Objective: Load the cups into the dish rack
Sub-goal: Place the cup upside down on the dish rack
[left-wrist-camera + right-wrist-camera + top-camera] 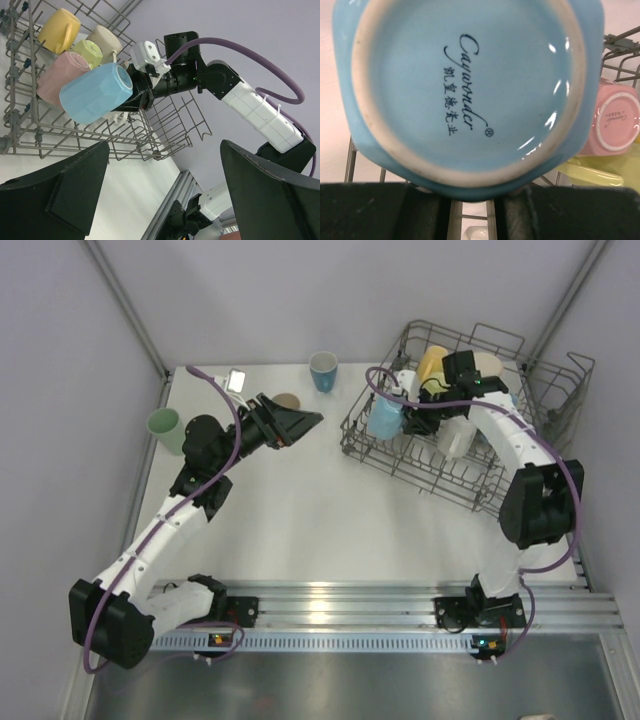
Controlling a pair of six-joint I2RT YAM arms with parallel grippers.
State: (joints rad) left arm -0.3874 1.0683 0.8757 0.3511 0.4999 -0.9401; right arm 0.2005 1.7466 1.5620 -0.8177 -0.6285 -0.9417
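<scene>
Grey walls, white worktop (320,515). Over left end of rack (430,475): blue cup (470,85) on its side, printed base facing right wrist. Right fingers (410,212) set close together just under base, pinching cup's handle; exact contact hidden. Behind it in rack: pink cup (57,80), lime cup (89,52), yellow cup (59,30), cream cup (106,39). Left fingers (60,200) spread wide, empty, above worktop, well apart from rack. Beige cup (287,400) just beside them. Teal cup (323,370) and mint cup (165,430) loose on worktop.
</scene>
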